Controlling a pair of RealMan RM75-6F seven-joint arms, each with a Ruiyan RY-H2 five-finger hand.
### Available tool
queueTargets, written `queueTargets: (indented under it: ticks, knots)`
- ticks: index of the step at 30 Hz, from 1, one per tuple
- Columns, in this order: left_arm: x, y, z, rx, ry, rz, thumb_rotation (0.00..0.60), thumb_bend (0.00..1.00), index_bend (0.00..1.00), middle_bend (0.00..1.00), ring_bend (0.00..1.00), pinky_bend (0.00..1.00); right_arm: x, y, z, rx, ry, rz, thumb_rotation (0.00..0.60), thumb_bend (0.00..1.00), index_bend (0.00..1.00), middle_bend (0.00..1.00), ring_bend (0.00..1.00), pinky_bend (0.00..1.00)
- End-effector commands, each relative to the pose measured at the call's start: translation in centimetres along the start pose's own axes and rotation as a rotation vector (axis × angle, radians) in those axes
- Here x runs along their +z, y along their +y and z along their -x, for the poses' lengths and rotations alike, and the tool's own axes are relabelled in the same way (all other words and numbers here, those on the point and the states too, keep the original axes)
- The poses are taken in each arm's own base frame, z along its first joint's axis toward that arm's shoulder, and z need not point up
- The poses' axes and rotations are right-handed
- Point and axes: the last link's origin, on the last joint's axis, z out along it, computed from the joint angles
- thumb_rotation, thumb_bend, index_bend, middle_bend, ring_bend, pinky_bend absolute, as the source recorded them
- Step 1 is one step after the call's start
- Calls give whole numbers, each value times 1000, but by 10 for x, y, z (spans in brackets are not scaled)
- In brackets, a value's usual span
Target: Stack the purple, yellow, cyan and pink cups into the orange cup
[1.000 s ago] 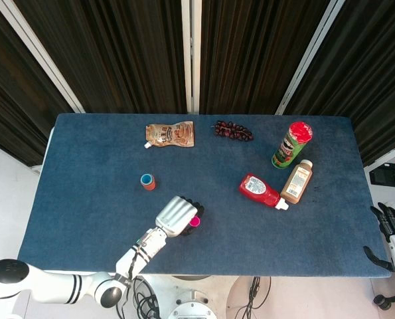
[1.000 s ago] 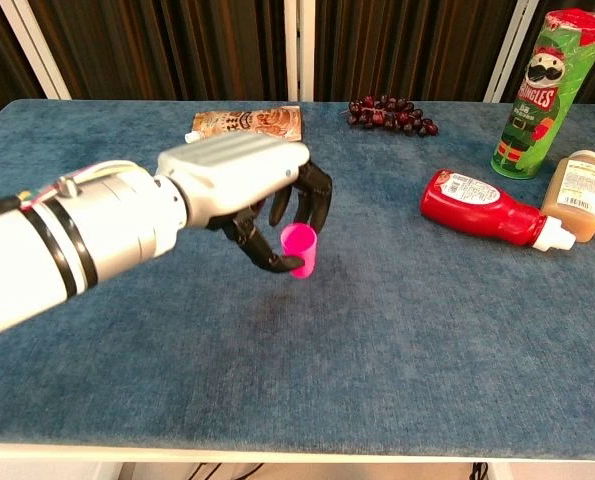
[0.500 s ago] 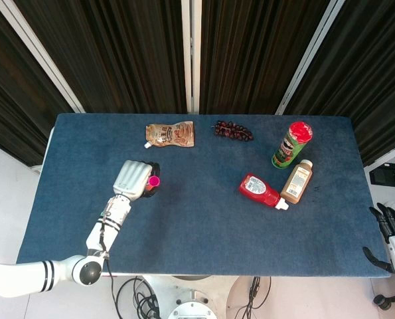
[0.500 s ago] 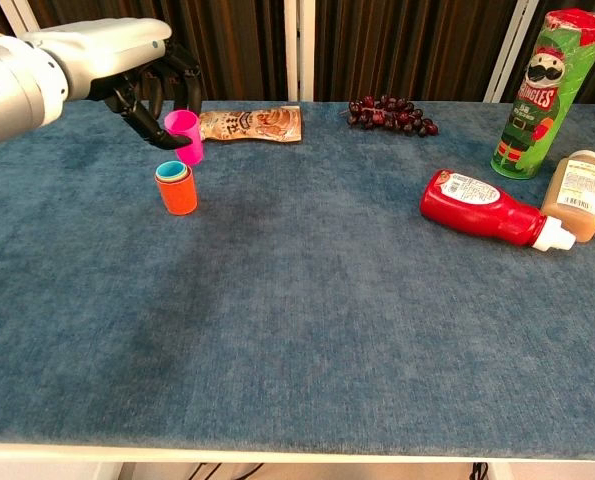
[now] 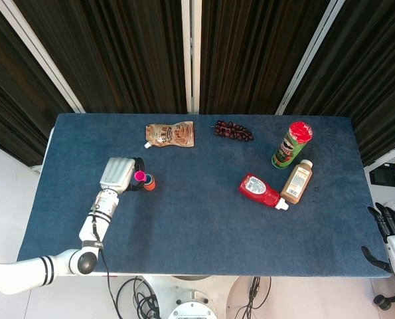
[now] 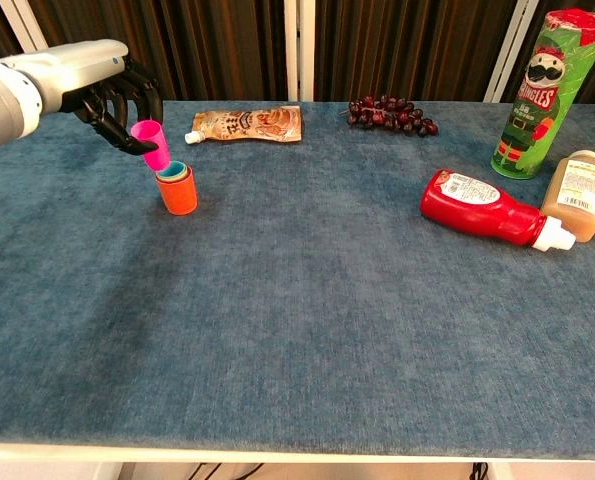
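I am holding the pink cup [image 6: 153, 143] in the left hand [image 6: 115, 101], its dark fingers [image 6: 137, 103] wrapping around the cup's upper part while the cup is tilting, its lower end hanging just above the rim of the orange cup [image 6: 178, 192]. The orange cup is standing upright on the blue table [image 6: 307, 330], toward the far left part of it, with a cyan cup [image 6: 174, 171] showing nested inside its mouth; I cannot tell from either view whether the purple and yellow cups are sitting beneath the cyan one. In the head view the left hand [image 5: 119, 174] is showing just left of the orange cup [image 5: 149, 183], with the pink cup [image 5: 140, 176] between them. Just behind the cups, a brown sauce pouch [image 6: 245, 123] is lying flat near the far edge, and a bunch of dark grapes [image 6: 391, 115] is lying further right along that edge. On the right side a red ketchup bottle [image 6: 487, 209] is lying on its side, a brown bottle [image 6: 575, 195] is lying just beside its cap end, and a green Pringles can [image 6: 536, 92] is standing upright behind them. My right hand [image 5: 393, 229] is staying off the table's right edge, holding nothing, its fingers apart.
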Motion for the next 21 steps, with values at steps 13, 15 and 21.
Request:
queueTargets:
  ticks: [13, 15, 21]
  knots:
    - [7, 6, 13, 13, -21, 12, 600, 299, 499, 500, 503, 565, 0, 5, 0, 5, -5, 12, 600, 230, 0, 0, 0, 0]
    - [7, 5, 14, 14, -26, 9, 600, 286, 459, 473, 479, 551, 0, 6, 0, 5, -7, 14, 600, 230, 0, 0, 0, 0]
    - [3, 7, 11, 15, -19, 23, 600, 198, 119, 124, 108, 222, 1, 7, 1, 7, -10, 15, 600, 231, 0, 0, 0, 0]
